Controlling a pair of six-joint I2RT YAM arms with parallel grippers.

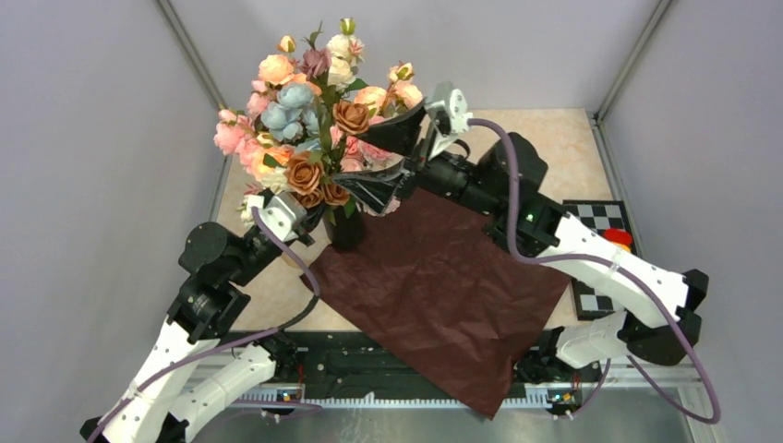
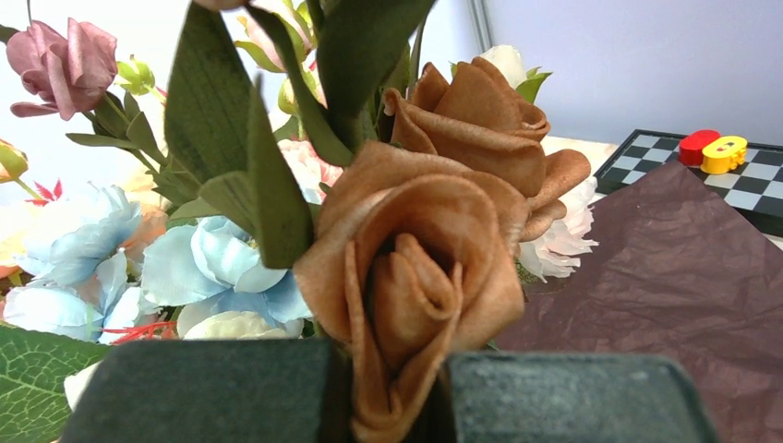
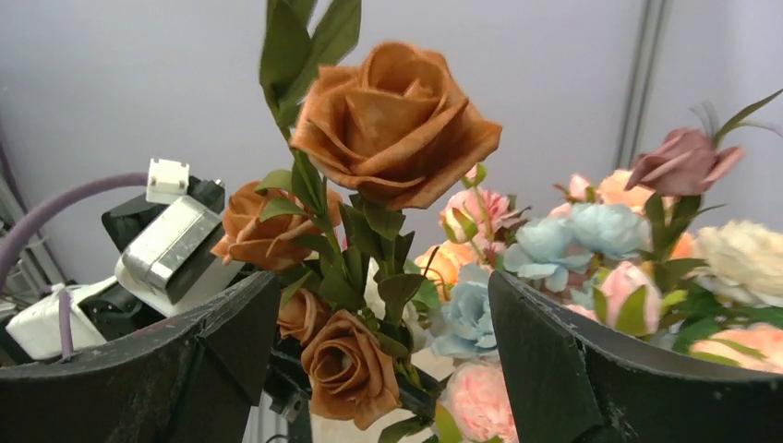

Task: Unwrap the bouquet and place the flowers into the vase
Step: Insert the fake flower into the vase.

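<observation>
Pinching brown rose (image 2: pixel 406 277) base in left fingers (image 2: pixel 203 392); right fingers (image 3: pixel 138 388) spread just right of upright stems (image 3: pixel 314 198) standing in black vase (image 1: pixel 346 231).

I log the flowers (image 1: pixel 305 175) as rust-brown roses with dark green leaves, the larger blooms (image 1: pixel 294 97) as sky-blue, peach and pink, and the vase (image 1: pixel 346 231) as black. The crinkled paper (image 1: pixel 443 277) reads dark maroon. The table (image 1: pixel 554 138) is beige marbled, with a black-and-white checkerboard (image 1: pixel 600 217) at its right edge.

Neck of vase (image 1: pixel 347 231) behind roses (image 1: pixel 305 175)
</observation>
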